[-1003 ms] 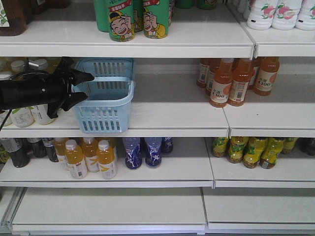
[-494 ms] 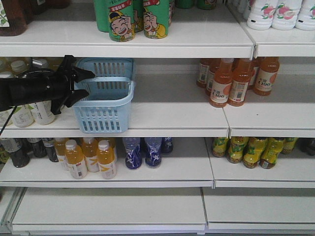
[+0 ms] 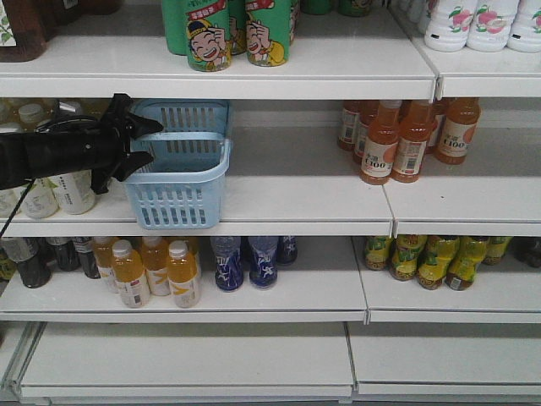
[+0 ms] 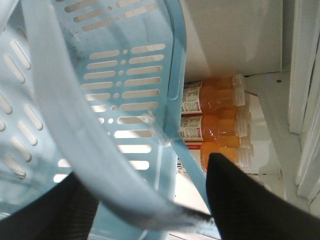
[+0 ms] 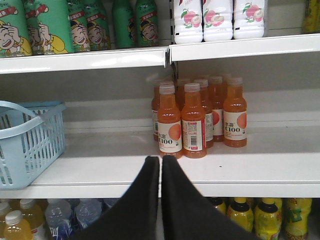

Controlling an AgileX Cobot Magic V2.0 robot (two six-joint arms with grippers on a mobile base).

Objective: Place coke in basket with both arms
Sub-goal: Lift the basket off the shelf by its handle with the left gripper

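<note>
Over the last second the left gripper (image 3: 154, 142) has drawn back toward the shelf's left end. The basket (image 3: 182, 203) has not slid with it along the front edge, so the hook on its left rim does not seem to be taking yet. Its fingers (image 4: 245, 200) are spread, with the strap handle (image 4: 75, 125) between them. The right gripper (image 5: 160, 167) hangs before the front edge, fingers pressed together and empty. The coke shows in no view. Bare shelf (image 3: 296, 186) lies between the basket and the orange bottles (image 3: 397, 144).
</note>
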